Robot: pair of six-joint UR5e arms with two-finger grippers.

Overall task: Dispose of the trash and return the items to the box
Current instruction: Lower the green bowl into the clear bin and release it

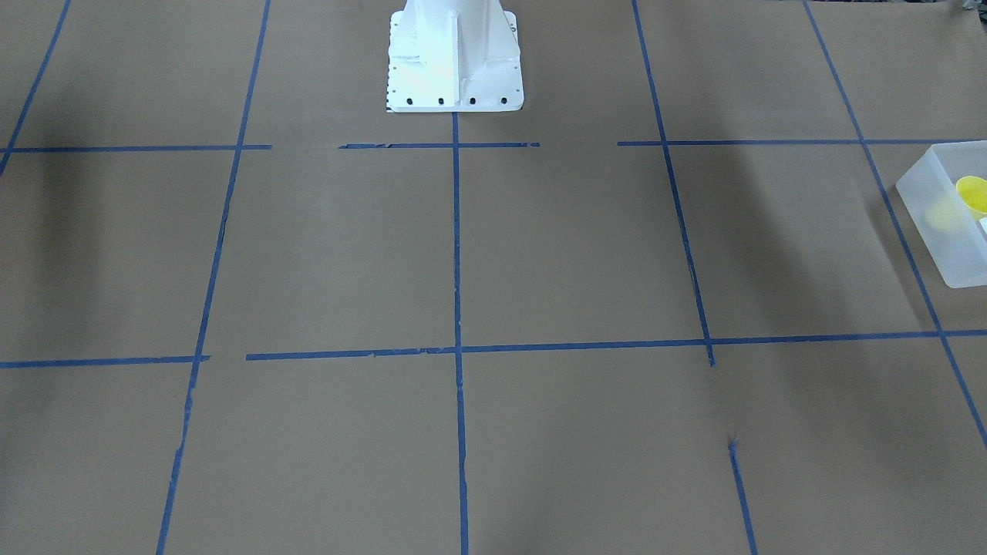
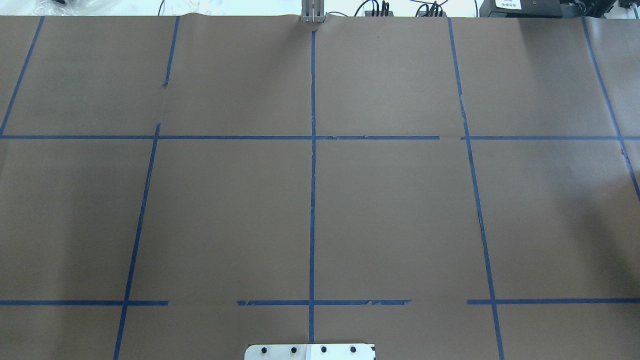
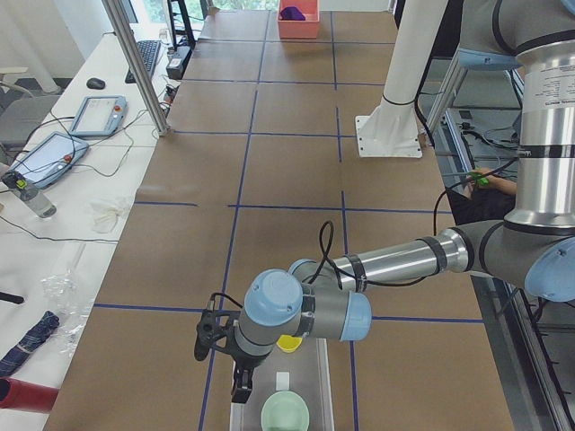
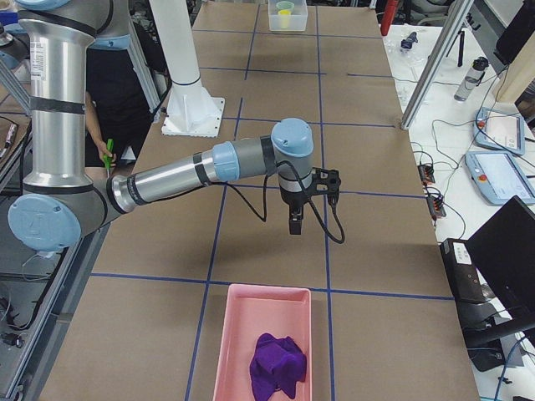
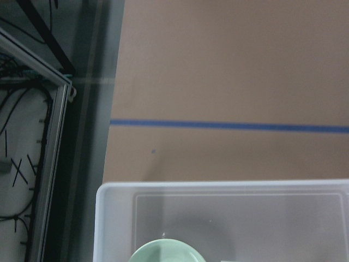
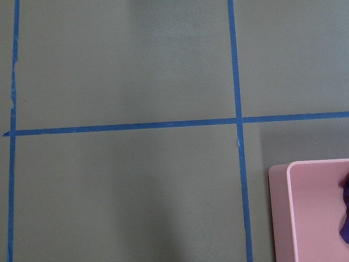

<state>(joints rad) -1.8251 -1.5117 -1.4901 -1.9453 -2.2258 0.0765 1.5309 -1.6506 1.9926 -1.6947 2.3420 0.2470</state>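
Observation:
The translucent white box (image 3: pixel 316 375) stands at the table's left end. It holds the mint-green bowl (image 3: pixel 285 415) and the yellow cup (image 3: pixel 288 343). The box (image 1: pixel 944 231) and cup (image 1: pixel 973 194) also show at the front view's right edge. The left wrist view shows the box (image 5: pixel 229 215) and the bowl's rim (image 5: pixel 166 253) below. My left gripper (image 3: pixel 240 391) hangs over the box's near edge; I cannot tell whether it is open or shut. My right gripper (image 4: pixel 294 225) hangs over bare table beyond the pink tray; its state cannot be told either.
A pink tray (image 4: pixel 242 334) with a crumpled purple item (image 4: pixel 278 363) lies at the table's right end, and its corner shows in the right wrist view (image 6: pixel 316 207). The white robot base (image 1: pixel 453 58) stands at mid-table. Tablets and cables lie on the side bench.

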